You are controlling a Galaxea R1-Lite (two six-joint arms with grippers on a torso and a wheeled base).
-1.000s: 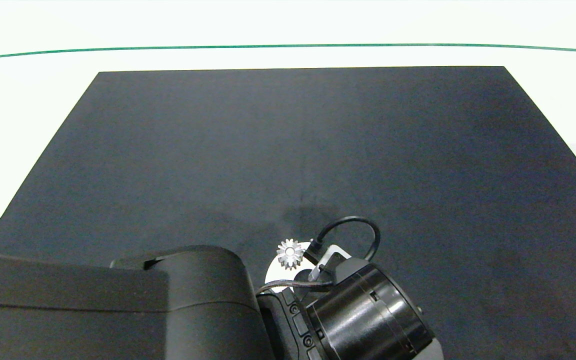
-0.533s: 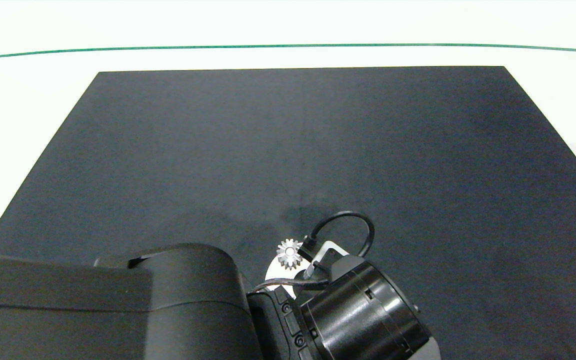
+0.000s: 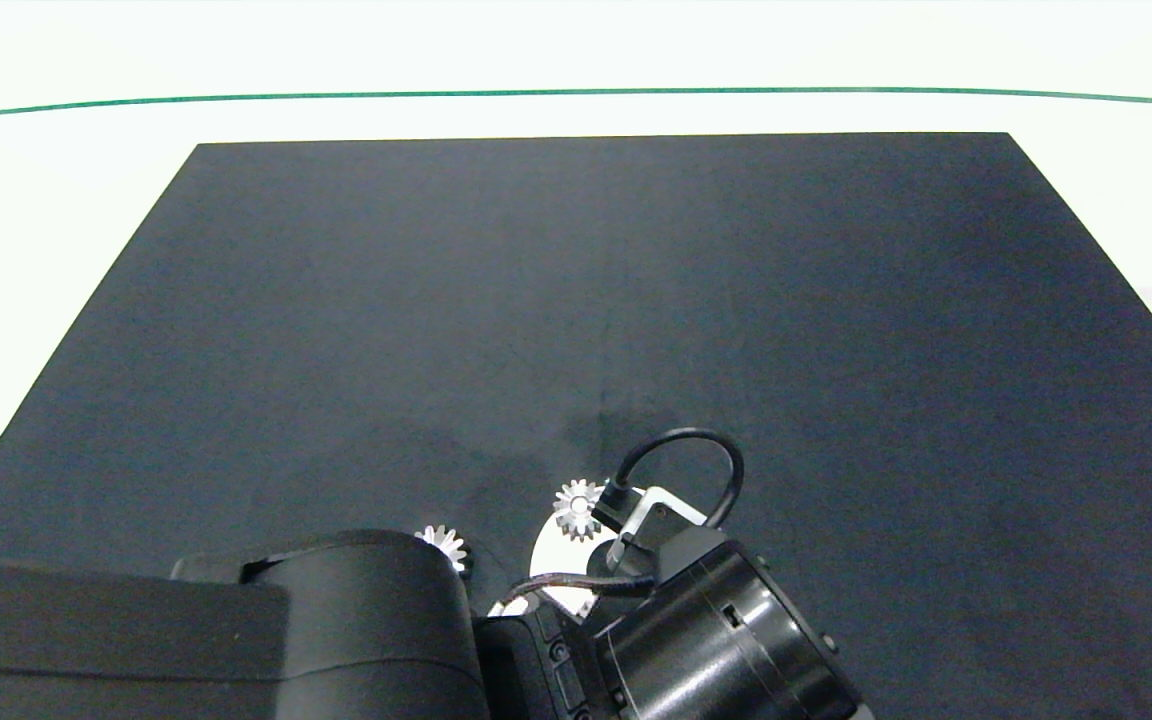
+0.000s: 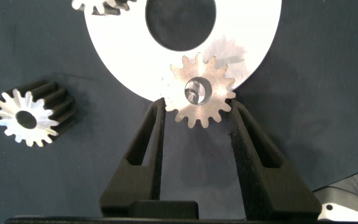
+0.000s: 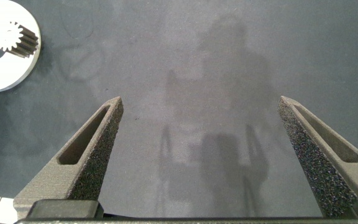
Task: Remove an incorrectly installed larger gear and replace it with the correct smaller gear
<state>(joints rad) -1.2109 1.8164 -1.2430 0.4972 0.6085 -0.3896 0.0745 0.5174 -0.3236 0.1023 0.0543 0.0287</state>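
**Left claw clamped on the smaller gear at the disc's rim**

The left gripper [image 4: 197, 107] is at the edge of the white disc [image 4: 117, 56]. Its two fingers are clenched on the smaller gear [image 4: 201, 90], one tip against the teeth on each side. That gear is held above the disc's rim and partly overhangs it, with something shiny showing in its bore. The larger gear [image 4: 27, 116] lies off the disc, near it, on the dark mat [image 3: 636, 300]. It has a bright face, dark sides and a black centre hole. Another silver gear [image 3: 578, 506] stands on the disc at the rim opposite the gripped one. The right gripper [image 5: 201, 106] hangs over bare mat well apart from the disc, its fingers spread wide and holding nothing.
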